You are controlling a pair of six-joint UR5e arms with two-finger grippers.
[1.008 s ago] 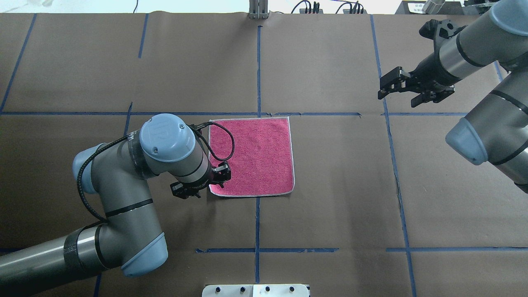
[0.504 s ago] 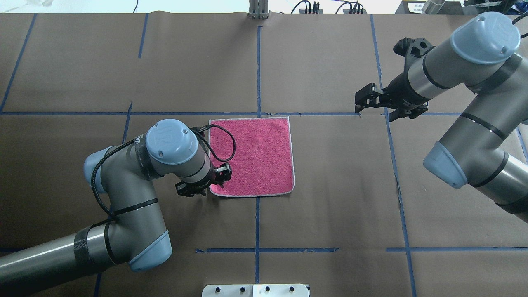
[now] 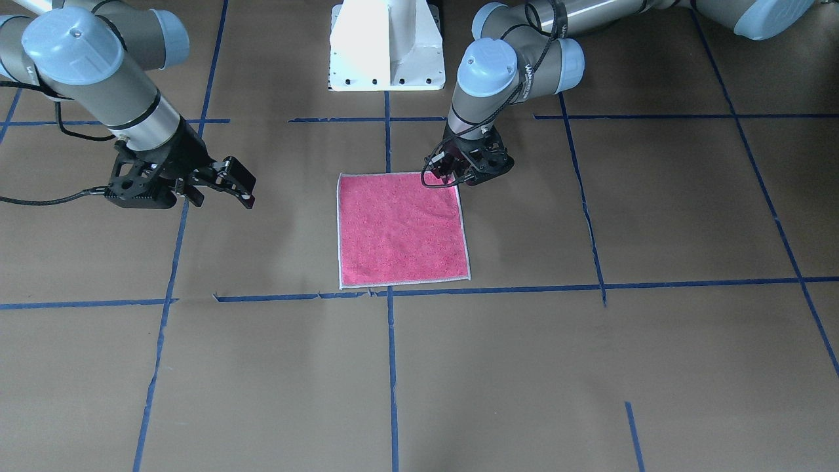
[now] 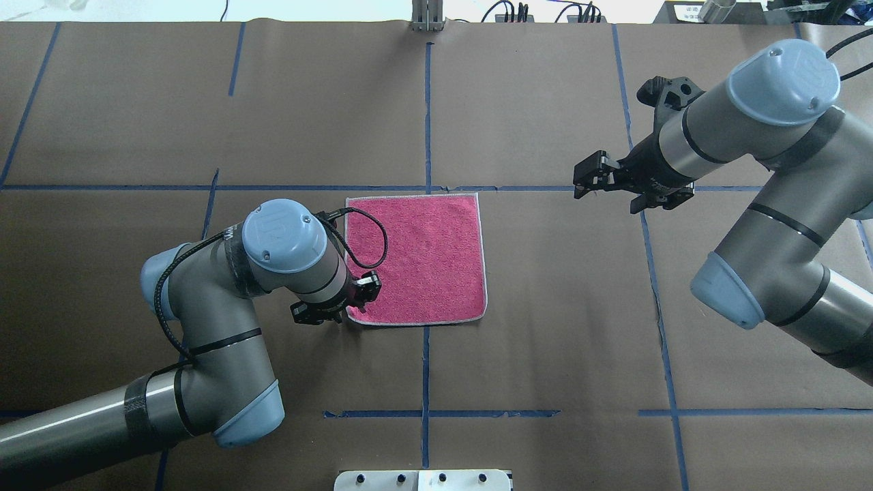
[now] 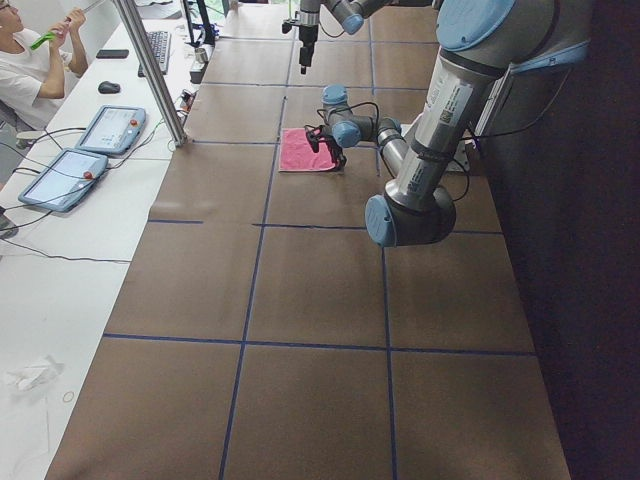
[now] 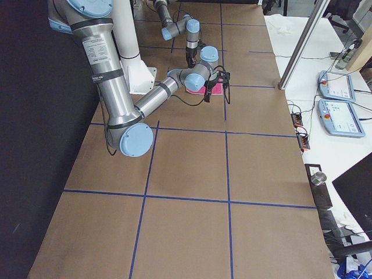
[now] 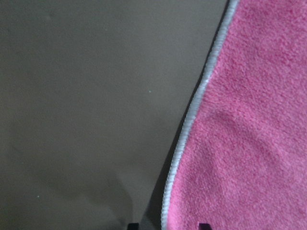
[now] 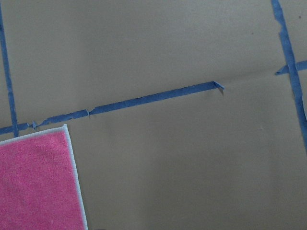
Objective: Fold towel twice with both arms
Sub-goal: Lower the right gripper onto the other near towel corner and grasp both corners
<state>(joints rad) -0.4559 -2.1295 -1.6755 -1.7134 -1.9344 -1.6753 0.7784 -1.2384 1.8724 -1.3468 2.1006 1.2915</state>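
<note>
**Towel flat on the desk, left end effector at 1 corner**

The towel (image 4: 416,259) lies flat and unfolded near the middle of the desk (image 4: 545,327), pink-red face up, with its pale stitched edge showing on all 4 sides. Its far edge runs just beside a blue tape line (image 4: 518,188), and a second tape line that crosses the desk from far edge to near edge passes under it.

The left arm (image 4: 204,327) reaches in from the desk's left near corner. The left end effector (image 4: 341,305) points down at the towel's corner nearest the robot on the left side. In the left wrist view its 2 fingertips (image 7: 203,225) stand apart, with the towel's stitched edge between them; whether they touch the cloth cannot be told. A black cable (image 4: 372,239) loops from the wrist over the towel.

The right arm (image 4: 771,204) comes in from the desk's right edge. The right end effector (image 4: 584,179) hangs above the desk, well apart from the towel, fingers spread and empty. The right wrist view shows 1 towel corner and bare desk.

The white pedestal (image 3: 387,46) stands at the desk's near edge.
</note>
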